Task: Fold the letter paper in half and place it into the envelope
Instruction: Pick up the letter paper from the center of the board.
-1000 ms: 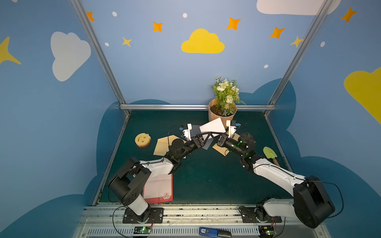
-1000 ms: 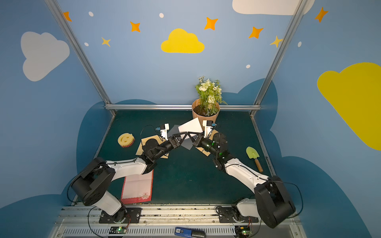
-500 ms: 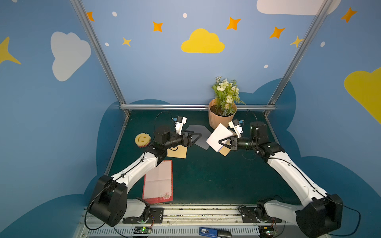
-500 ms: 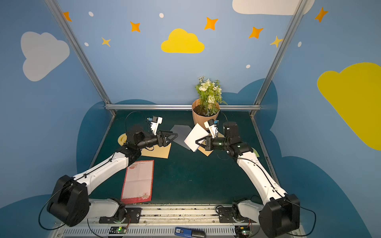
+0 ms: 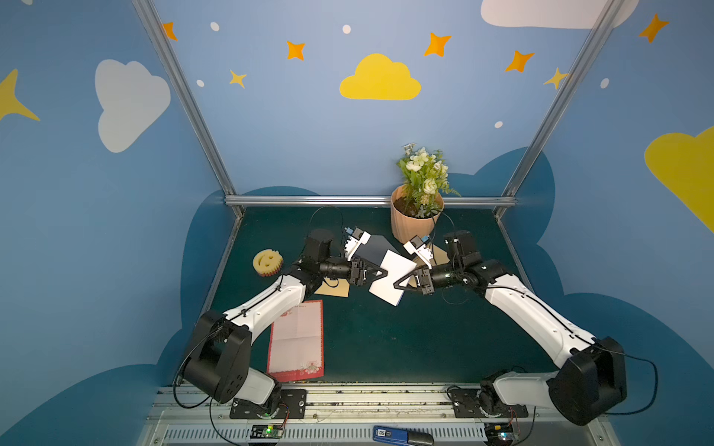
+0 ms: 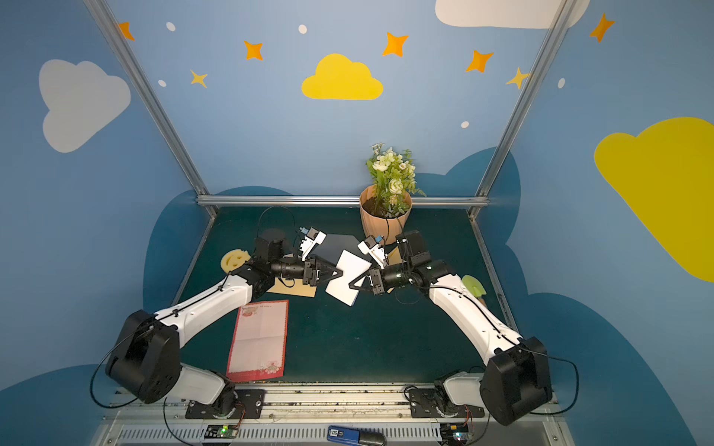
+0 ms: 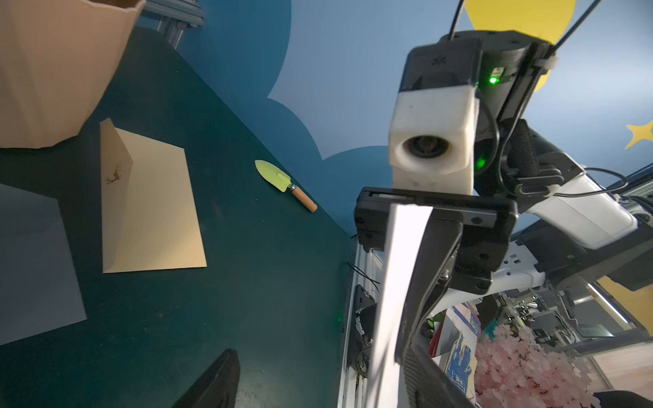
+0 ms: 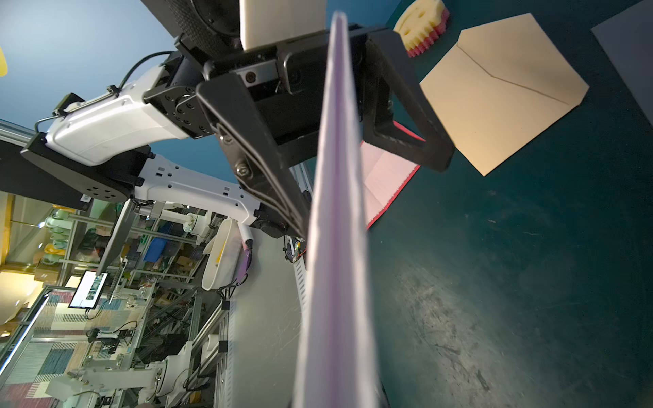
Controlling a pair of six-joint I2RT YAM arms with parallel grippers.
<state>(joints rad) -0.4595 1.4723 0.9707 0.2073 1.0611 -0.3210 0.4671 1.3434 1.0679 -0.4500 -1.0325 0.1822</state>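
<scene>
One green tabletop (image 5: 386, 340), blue cloud-painted walls (image 5: 309, 135), right fingers (image 7: 431, 282) pinching white sheet (image 5: 390, 276), left fingers (image 8: 254, 148) spread.

Blue cloud-and-star walls (image 5: 309, 135); dark green tabletop (image 5: 386, 340)

You see a matt white paper sheet (image 5: 391, 278), a smooth tan paper envelope (image 7: 155, 212), brushed metal frame rails (image 5: 340, 200) and a scuffed, matt desk (image 5: 386, 340).

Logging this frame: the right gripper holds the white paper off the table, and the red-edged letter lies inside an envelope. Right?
No. The red-edged letter lies flat and bare on the table, as both top views show. The right gripper does hold the white paper off it.
</scene>
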